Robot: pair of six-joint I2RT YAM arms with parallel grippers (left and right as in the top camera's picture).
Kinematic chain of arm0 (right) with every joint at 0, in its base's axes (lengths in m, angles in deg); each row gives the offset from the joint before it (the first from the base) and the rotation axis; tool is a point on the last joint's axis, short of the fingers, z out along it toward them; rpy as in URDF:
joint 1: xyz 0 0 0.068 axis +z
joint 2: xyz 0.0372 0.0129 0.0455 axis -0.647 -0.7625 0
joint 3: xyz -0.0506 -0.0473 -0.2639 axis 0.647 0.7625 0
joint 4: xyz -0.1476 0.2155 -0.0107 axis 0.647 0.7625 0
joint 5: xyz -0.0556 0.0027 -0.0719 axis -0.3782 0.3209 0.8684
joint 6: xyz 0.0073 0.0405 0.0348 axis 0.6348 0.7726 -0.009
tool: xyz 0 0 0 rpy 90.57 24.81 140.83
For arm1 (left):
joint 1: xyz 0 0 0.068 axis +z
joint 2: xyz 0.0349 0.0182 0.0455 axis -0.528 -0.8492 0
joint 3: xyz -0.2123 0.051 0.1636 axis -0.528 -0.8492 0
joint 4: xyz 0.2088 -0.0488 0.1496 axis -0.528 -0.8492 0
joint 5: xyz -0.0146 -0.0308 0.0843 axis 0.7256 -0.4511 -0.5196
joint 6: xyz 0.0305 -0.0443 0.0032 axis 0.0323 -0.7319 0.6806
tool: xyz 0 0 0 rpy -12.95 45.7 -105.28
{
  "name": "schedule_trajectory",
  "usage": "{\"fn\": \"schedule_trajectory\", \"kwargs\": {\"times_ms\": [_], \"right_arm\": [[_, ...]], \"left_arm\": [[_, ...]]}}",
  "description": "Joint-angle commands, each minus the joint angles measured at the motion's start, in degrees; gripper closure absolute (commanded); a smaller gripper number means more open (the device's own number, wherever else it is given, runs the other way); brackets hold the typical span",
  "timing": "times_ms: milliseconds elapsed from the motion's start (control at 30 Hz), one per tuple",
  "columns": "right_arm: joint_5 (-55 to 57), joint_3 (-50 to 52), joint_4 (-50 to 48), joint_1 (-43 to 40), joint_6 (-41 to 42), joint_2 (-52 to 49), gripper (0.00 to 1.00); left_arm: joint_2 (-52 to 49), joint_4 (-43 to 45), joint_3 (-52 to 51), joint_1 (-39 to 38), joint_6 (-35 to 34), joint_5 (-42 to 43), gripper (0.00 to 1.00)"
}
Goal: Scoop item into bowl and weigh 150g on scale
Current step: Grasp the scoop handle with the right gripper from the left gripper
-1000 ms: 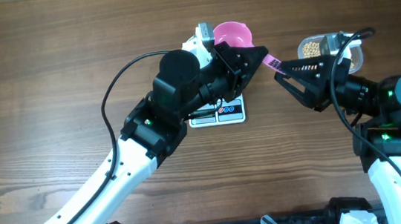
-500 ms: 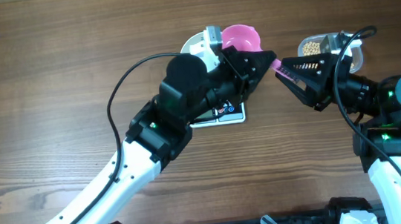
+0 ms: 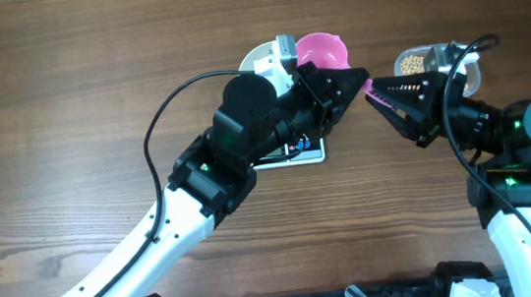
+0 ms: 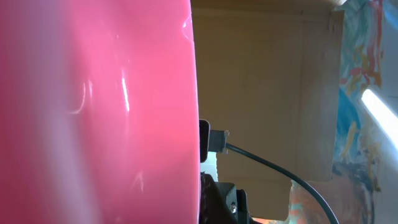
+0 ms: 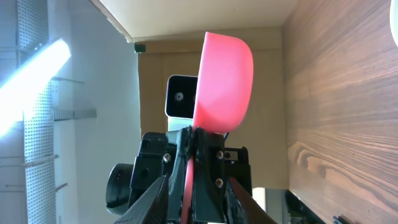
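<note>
Pink scoop (image 3: 320,52) up beyond the scale (image 3: 307,151), with both arms at its handle.
We see the left pincer (image 3: 349,80) clamped on the scoop's handle, just right of the scale. The right pincer (image 3: 375,94) faces it from farther right, its fingers (image 5: 152,200) spread either side of the handle's end, not gripping. The white bowl (image 3: 254,59) sits on the scale, mostly hidden by the left arm. The beans (image 3: 412,62) lie in a clear tub (image 3: 456,57), well right of the scale on the counter (image 3: 62,91).

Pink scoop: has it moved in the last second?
Yes. The pink scoop shifted slightly right, away from the scale and toward the clear tub.
</note>
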State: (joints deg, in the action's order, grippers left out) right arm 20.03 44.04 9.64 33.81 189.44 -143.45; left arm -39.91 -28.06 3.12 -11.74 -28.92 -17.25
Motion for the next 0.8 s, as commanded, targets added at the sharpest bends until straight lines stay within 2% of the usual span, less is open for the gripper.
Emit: {"fn": "schedule_trajectory", "kwargs": {"times_ms": [0,767], "right_arm": [[1.0,-0.7,-1.2,0.3,0.7,0.1,0.72],[-1.2,-0.7,-1.1,0.3,1.2,0.1,0.76]], "left_arm": [[-0.2,0.4,0.6,-0.5,0.3,-0.8,0.96],[-0.3,0.4,0.6,-1.3,0.3,-3.3,0.96]]}}
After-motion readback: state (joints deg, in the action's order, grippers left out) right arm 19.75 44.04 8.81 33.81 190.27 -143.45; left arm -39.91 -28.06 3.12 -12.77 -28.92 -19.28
